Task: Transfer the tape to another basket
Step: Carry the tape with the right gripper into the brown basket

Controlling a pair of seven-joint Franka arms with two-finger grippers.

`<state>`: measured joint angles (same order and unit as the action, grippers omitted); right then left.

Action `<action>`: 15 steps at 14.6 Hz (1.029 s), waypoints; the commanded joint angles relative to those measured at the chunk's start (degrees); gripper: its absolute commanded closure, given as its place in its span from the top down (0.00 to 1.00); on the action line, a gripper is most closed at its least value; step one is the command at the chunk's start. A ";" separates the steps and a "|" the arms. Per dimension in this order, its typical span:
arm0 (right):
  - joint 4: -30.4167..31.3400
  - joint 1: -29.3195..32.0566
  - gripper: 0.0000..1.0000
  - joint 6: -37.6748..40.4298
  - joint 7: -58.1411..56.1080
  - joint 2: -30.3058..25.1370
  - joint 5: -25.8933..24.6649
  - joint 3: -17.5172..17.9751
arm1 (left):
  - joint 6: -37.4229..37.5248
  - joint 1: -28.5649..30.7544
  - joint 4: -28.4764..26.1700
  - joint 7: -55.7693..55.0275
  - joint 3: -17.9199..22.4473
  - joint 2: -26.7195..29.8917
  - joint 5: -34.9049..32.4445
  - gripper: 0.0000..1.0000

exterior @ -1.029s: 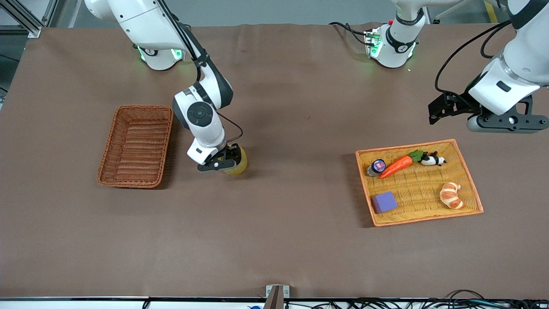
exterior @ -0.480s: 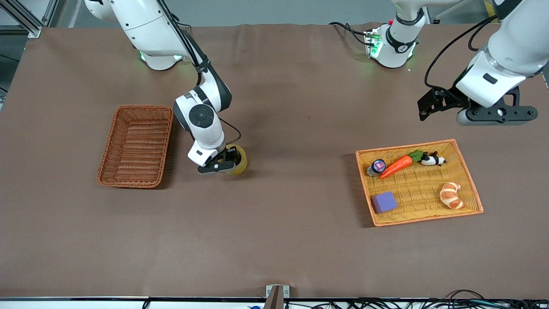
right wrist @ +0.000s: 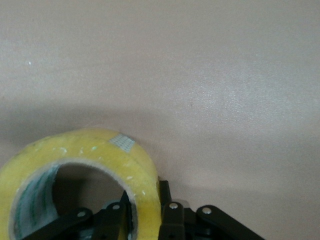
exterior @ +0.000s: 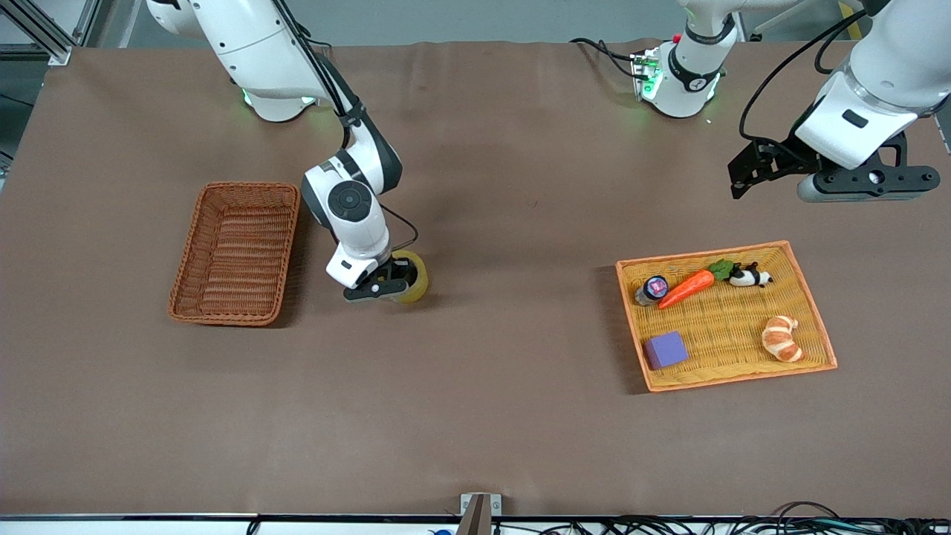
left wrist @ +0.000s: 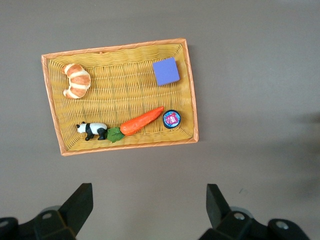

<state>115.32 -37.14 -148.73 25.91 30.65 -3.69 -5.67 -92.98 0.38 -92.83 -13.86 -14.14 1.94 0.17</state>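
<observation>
Basket (exterior: 236,253): left-centre of the front frame; deep, rectangular, reddish-brown woven wicker with raised sides, sitting on the bench (exterior: 475,416).
Right gripper (exterior: 386,284): centre-left of the frame, just beside the basket on the side toward the left arm's end; its black jaws are closed on the wall of the tape, one finger inside the core and one outside, as the right wrist view shows.
Tape (exterior: 413,276): a wide roll of glossy, translucent yellowish film with a grey inner core (right wrist: 37,205), tilted in the jaws low over the bench, outside the basket.
Bench surface: flat, matte brown sheet, filling most of the frame.
Tray (exterior: 813,316): right-centre of the frame; shallow, wide, yellow-orange woven rectangle with an orange rim.
Tray contents: a small round jar (exterior: 654,288) with a dark lid, an orange carrot (exterior: 687,288) with green leaves, a black-and-white panda figure (exterior: 750,277), a purple block (exterior: 666,350), and a tan-and-white croissant (exterior: 781,338).
Left gripper (exterior: 750,177): upper right of the frame, held high over the bare bench just above the tray in the picture; its dark jaws stand wide apart with nothing between them.
</observation>
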 commanded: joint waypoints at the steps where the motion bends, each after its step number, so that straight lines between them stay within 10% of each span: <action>1: -1.05 0.49 0.00 3.24 2.48 -0.67 -1.32 -0.04 | -1.06 0.50 -0.59 -0.55 -0.27 0.52 0.35 1.00; 6: -2.65 9.96 0.00 21.53 -5.40 -14.28 -1.24 -0.22 | -1.42 0.59 -0.77 -0.55 -0.18 0.44 0.44 1.00; 15: 13.50 32.30 0.00 19.91 -30.92 -26.95 -1.32 -0.22 | -1.50 0.59 -0.51 -0.46 -0.10 0.26 0.44 1.00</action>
<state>122.64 -6.91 -124.85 -3.38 7.19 -4.53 -7.30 -94.06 0.56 -93.13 -13.86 -14.06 1.70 0.17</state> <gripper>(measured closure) 0.780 0.000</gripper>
